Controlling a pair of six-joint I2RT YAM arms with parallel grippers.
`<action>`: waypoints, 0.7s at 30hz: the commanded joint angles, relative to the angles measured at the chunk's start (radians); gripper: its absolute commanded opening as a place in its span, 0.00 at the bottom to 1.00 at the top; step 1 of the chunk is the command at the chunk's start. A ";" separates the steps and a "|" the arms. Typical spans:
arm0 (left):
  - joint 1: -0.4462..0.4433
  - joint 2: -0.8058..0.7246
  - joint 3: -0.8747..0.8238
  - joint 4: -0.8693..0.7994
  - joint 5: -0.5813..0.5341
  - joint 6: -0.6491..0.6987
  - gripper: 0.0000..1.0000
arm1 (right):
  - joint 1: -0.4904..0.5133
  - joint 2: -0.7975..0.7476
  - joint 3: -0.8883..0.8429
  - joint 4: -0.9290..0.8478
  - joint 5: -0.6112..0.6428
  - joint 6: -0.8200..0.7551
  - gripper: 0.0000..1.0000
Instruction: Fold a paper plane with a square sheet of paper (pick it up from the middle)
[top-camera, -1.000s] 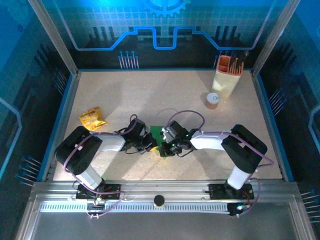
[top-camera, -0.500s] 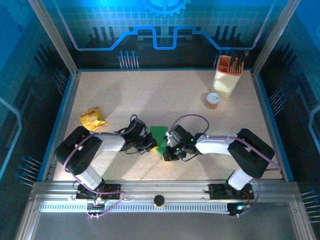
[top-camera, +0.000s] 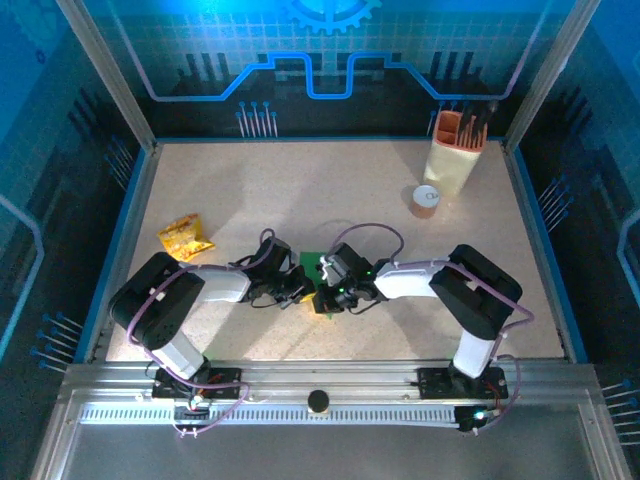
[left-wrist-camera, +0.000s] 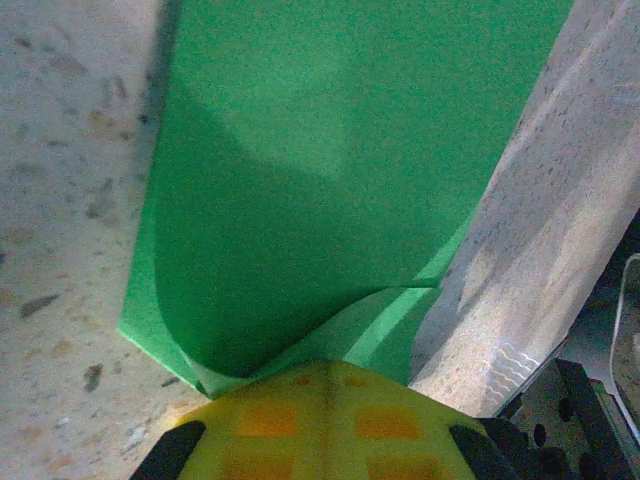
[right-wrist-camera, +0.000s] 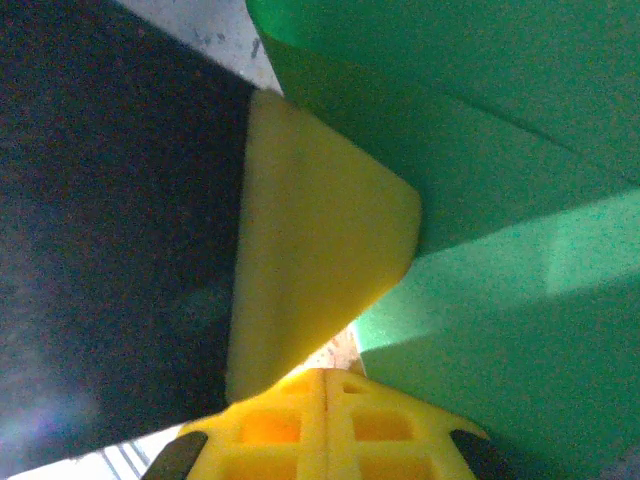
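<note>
Bright-green square sheet of paper (top-camera: 313, 262), folded narrower, flat on the speckled beige table (top-camera: 300, 190) just below the centre of the overhead frame. Mostly covered by the left gripper (top-camera: 300, 291) reaching in from the left and the right gripper (top-camera: 323, 297) from the right, the 2 just beside each other over it, with only a small green patch visible above them.

In the left wrist view, the same paper (left-wrist-camera: 340, 150) as a tall green band from the top edge down to the bottom centre. Layered, with a lower flap curling up at the bottom right where it meets the fingertips. In the right wrist view, green paper (right-wrist-camera: 500, 150) across the upper right and right side, a crease line slanting through it.

Seen from the wrist of the left gripper (left-wrist-camera: 322, 405): yellow fingers closed together at the bottom centre, tips touching the paper's near edge. Impossible to tell whether a layer is pinched between them.

Seen from the wrist of the right gripper (right-wrist-camera: 322, 400): yellow fingers shut, with a thin seam down the middle at the bottom centre and green paper touching on the right — no telling whether gripped. Pale yellow wedge (right-wrist-camera: 310, 250) at mid-frame in that view, its point against the paper, a dark body to its left.

Further out on the table: crinkled yellow-orange snack packet (top-camera: 185, 238) at left, small round cup (top-camera: 426, 200) at upper right, tall pale holder (top-camera: 455, 150) with an orange rim and dark utensils just above it in the frame.
</note>
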 joint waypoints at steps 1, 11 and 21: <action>-0.004 0.017 -0.007 -0.076 -0.044 0.013 0.00 | -0.003 -0.023 -0.085 0.019 -0.047 0.035 0.08; -0.004 0.017 -0.016 -0.074 -0.058 0.007 0.00 | -0.021 -0.161 -0.231 0.080 -0.111 0.067 0.08; -0.003 0.007 -0.011 -0.079 -0.055 0.007 0.00 | -0.066 -0.132 -0.086 0.049 -0.101 0.043 0.05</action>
